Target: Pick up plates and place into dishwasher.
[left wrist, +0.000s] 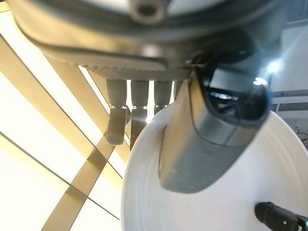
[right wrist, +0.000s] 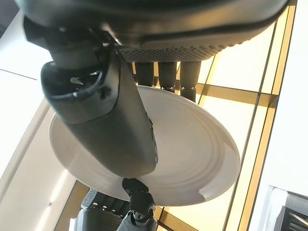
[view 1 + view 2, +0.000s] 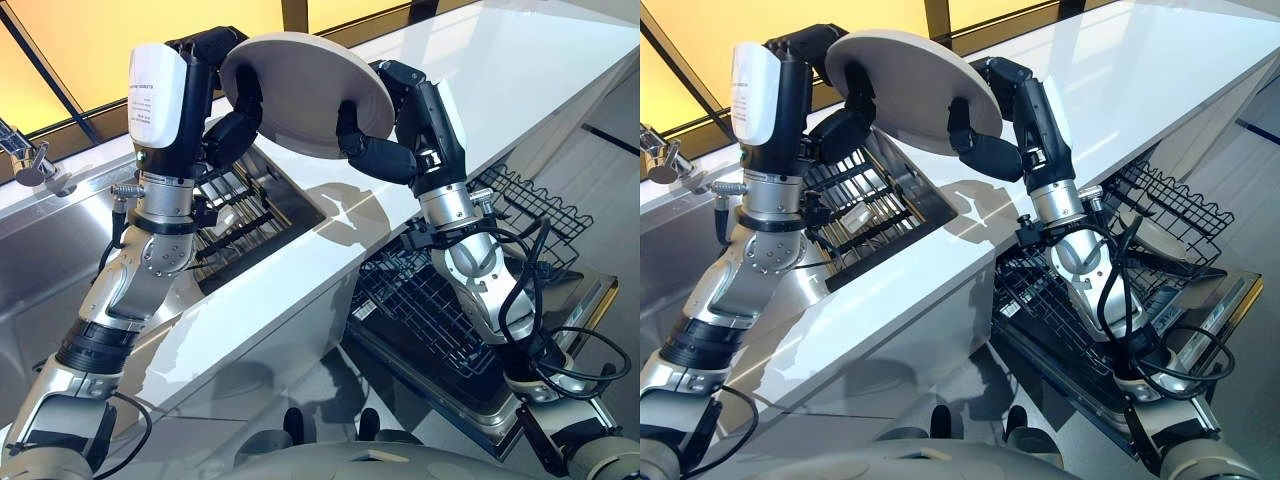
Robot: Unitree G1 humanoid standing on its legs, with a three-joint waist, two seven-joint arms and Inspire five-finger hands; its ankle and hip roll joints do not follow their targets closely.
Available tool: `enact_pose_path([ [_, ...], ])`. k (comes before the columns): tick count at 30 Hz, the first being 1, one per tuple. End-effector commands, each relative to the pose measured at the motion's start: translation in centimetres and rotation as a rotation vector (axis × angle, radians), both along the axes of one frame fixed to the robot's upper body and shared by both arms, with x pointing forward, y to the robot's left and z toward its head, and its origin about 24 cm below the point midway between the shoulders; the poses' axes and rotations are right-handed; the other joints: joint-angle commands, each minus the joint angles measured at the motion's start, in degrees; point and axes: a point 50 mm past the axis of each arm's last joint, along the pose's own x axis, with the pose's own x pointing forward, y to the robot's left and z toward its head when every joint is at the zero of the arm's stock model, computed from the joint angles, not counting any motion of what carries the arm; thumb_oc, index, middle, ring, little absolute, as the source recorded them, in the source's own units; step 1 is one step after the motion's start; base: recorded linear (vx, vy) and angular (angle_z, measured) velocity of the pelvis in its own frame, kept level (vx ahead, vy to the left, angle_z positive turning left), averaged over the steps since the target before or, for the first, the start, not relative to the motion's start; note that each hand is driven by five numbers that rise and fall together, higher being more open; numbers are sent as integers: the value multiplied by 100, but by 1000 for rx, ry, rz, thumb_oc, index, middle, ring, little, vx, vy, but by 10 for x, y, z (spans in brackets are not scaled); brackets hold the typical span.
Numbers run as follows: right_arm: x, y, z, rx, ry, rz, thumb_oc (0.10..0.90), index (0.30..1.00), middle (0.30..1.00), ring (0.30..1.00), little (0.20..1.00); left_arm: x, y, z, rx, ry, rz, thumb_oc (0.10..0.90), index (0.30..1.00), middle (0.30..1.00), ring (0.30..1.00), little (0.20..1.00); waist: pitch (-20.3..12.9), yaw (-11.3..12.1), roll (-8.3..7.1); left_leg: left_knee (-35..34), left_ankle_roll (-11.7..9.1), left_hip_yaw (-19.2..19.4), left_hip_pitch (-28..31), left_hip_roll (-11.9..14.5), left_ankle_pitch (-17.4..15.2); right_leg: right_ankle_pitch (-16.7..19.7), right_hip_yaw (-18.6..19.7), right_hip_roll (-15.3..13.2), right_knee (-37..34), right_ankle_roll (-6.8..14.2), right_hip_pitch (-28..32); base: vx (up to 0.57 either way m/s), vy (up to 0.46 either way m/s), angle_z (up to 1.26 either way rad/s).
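White counter (image 3: pixel 520 90) under two-handed plate (image 3: pixel 300 85)

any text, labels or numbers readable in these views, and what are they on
White cover on the left arm, behind the left hand: a few lines of small dark print, too small to read.
Plate, held by both hands, the right hand on its other side: no print.
Worktop: no print.
Dishwasher rack: no print.

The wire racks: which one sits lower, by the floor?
The dishwasher rack beside the right arm, pulled out below the counter edge. The other rack sits up in the sink, behind the left hand.
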Motion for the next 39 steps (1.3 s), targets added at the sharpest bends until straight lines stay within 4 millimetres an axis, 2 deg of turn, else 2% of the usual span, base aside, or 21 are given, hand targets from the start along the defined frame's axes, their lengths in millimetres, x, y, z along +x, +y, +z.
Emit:
enact_pose_path([
  [1,-16,14,52,103,-247,128,100,300,300,300,200,-22,-32,52,4,-295,-213,100,300,300,300,200,-570,28,37,10,-5,117,149,-173,-669,-771,-119,356,375,33,184,0,0,0],
  [3,-15,14,51,106,-243,123,100,300,300,300,200,-23,-34,52,3,-276,-231,130,326,326,326,230,-574,25,38,10,-5,118,148,-172,-671,-772,-117,359,368,32,186,0,0,0],
  [4,-15,13,51,105,-243,114,100,300,300,300,200,-22,-35,51,-18,-224,-264,317,486,486,486,417,-571,23,39,10,-6,118,146,-171,-671,-769,-114,361,359,33,188,0,0,0],
  [5,-16,11,50,106,-247,103,100,300,300,300,200,-20,-36,49,-49,-162,-301,800,900,900,900,900,-564,20,42,10,-5,119,145,-172,-668,-766,-106,364,357,35,188,0,0,0],
  [6,-15,8,50,108,-258,80,100,300,300,300,200,-15,-36,44,-134,-27,-392,800,900,900,900,900,-552,13,44,10,0,115,152,-168,-668,-767,-98,371,357,37,191,0,0,0],
  [9,-16,-2,51,92,-306,-4,100,300,300,300,200,-10,-36,30,-246,149,-528,800,900,900,900,900,-524,8,51,10,6,114,167,-158,-668,-765,-75,384,369,44,190,-6,-4,2],
  [11,-16,-12,52,89,-337,-80,100,300,300,300,200,-10,-35,25,-287,206,-576,800,900,900,900,900,-511,-7,56,10,16,116,184,-155,-679,-767,-58,392,376,47,193,-3,-2,2],
  [17,-17,-60,51,149,-373,-315,100,300,300,300,200,-14,-19,20,-364,290,-649,800,900,900,900,900,-497,-71,70,10,30,159,205,-142,-693,-764,-11,400,398,64,176,-3,0,-3],
  [18,-18,-74,47,168,-369,-367,100,300,300,300,200,-17,-14,17,-373,293,-647,800,900,900,900,900,-491,-84,73,10,39,164,214,-144,-701,-764,6,402,396,62,176,3,6,-3],
  [21,-20,-95,39,198,-355,-465,100,300,300,300,200,-20,-3,14,-390,290,-621,800,900,900,900,900,-485,-103,79,10,48,180,230,-143,-714,-745,27,404,369,67,186,4,7,-4],
  [22,-21,-96,39,199,-354,-468,100,300,300,300,200,-20,-2,14,-390,290,-620,800,900,900,900,900,-488,-102,80,10,49,181,231,-143,-715,-743,29,404,365,68,188,0,0,0],
  [25,-26,-120,29,256,-333,-575,100,300,300,300,200,-23,13,8,-427,286,-554,800,900,900,900,900,-483,-122,79,10,46,205,231,-142,-722,-709,48,409,306,80,201,0,0,0],
  [30,-35,-145,16,336,-309,-693,100,300,300,300,200,-24,34,-5,-517,308,-468,800,900,900,900,900,-482,-139,78,10,50,242,214,-138,-719,-672,57,409,251,90,198,-1,1,-1],
  [33,-41,-159,8,354,-321,-824,100,300,300,300,200,-24,48,-17,-575,329,-390,800,900,900,900,900,-477,-149,83,10,55,268,210,-136,-715,-656,66,405,233,94,192,0,9,-3],
  [36,-45,-171,1,322,-329,-959,100,300,300,300,200,-23,59,-28,-614,357,-332,800,900,900,900,900,-473,-157,84,10,56,289,213,-134,-721,-653,69,402,228,97,188,0,0,0],
  [39,-49,-187,-8,204,-313,-1145,100,300,300,300,200,-23,70,-43,-653,416,-273,800,900,900,900,900,-465,-165,91,10,68,303,214,-134,-726,-656,74,397,237,102,177,0,0,0],
])
